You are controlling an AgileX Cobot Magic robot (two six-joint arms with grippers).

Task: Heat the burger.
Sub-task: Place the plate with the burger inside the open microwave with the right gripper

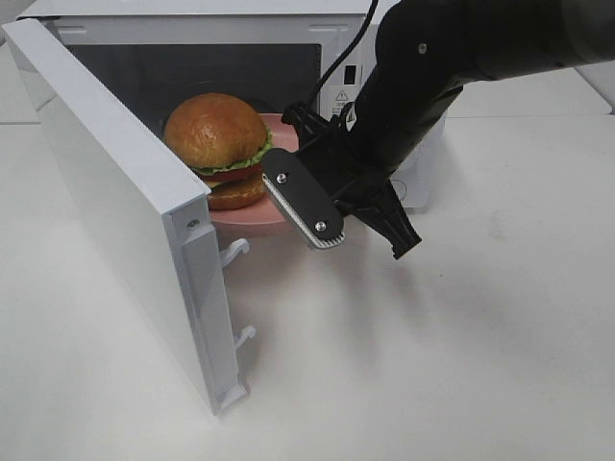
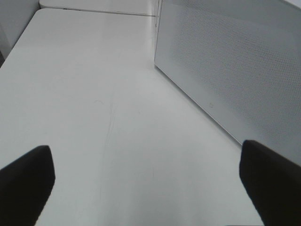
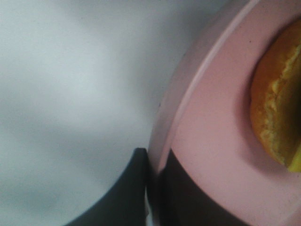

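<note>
The burger (image 1: 216, 144) has a golden bun, green lettuce and tomato. It sits on a pink plate (image 1: 245, 219) at the mouth of the open microwave (image 1: 240, 67). My right gripper (image 1: 293, 216) reaches in from the right and is shut on the plate's near rim. The right wrist view shows that gripper (image 3: 153, 188) with a dark finger on each side of the plate (image 3: 211, 155) rim, and the burger (image 3: 277, 108) just beyond. My left gripper (image 2: 148, 174) stands open over bare table beside the microwave's perforated side wall (image 2: 225, 66). It holds nothing.
The microwave door (image 1: 125, 211) swings wide open toward the front left, its latch hooks (image 1: 235, 252) pointing right. White table (image 1: 432, 365) spreads in front and to the right. A black cable (image 1: 351, 43) runs down from the right arm.
</note>
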